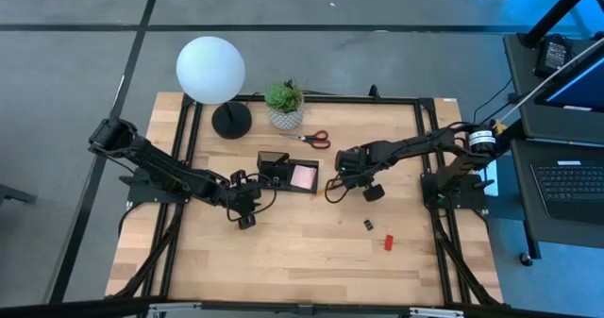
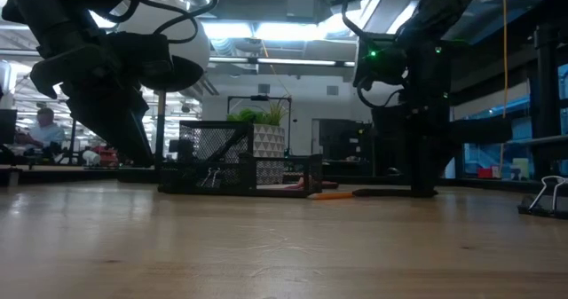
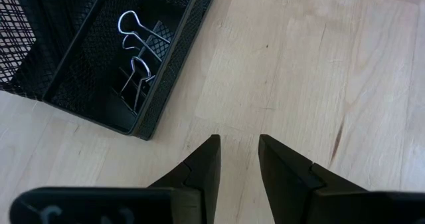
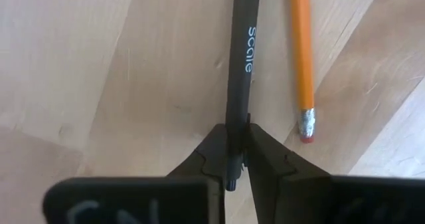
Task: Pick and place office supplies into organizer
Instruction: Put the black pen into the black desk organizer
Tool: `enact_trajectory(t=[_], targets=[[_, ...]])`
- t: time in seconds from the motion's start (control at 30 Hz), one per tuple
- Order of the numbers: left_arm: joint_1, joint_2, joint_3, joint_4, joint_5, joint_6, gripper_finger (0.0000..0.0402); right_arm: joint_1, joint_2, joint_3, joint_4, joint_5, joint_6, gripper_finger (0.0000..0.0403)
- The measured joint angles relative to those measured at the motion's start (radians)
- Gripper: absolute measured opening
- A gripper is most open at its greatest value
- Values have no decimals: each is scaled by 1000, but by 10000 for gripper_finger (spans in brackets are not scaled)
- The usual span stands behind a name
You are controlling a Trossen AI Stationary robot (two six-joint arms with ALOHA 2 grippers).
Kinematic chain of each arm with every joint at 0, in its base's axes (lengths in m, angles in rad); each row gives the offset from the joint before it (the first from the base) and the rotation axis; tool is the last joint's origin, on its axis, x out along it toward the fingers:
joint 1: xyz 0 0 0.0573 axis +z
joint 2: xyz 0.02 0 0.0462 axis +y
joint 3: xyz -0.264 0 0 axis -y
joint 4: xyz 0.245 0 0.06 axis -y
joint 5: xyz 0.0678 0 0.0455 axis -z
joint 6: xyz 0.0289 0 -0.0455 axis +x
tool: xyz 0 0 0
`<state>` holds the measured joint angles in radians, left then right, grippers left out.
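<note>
I'm seeing right claw (image 4: 237,147) clenching black pen (image 4: 240,58), pen's length pointing straight ahead; organizer (image 1: 288,174) sitting just left; left claw (image 3: 238,159) released, idling.

Grey concrete floor (image 1: 377,2) surrounds the wooden table (image 1: 302,252); ceiling lights (image 2: 266,28) glow; a laptop (image 1: 571,181) sits at the right.

One camera looks straight down, one skims level across the tabletop (image 1: 311,242), both sharing the organizer (image 1: 288,174); wrist cameras sit close above wood.

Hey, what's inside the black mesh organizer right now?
The organizer holds two binder clips in one compartment and a pink sticky-note pad in another. The taller section's inside is hidden from view.
</note>
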<state>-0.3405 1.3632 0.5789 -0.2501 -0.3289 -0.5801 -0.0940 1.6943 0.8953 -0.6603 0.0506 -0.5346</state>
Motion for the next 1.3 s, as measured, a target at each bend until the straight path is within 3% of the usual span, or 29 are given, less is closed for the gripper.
enact_trajectory(t=[0.7, 0.9, 1.1, 1.3], targets=[[0, 0, 0, 8, 8, 0, 97, 96, -3, 64, -31, 18, 41, 36], [0, 0, 0, 7, 13, 0, 97, 150, -4, 187, -146, 246, 59, 37], [0, 0, 0, 7, 80, 0, 97, 207, -5, 332, -138, 558, 24, 37], [0, 0, 0, 7, 140, 0, 97, 250, -4, 433, -27, 832, -178, 37]])
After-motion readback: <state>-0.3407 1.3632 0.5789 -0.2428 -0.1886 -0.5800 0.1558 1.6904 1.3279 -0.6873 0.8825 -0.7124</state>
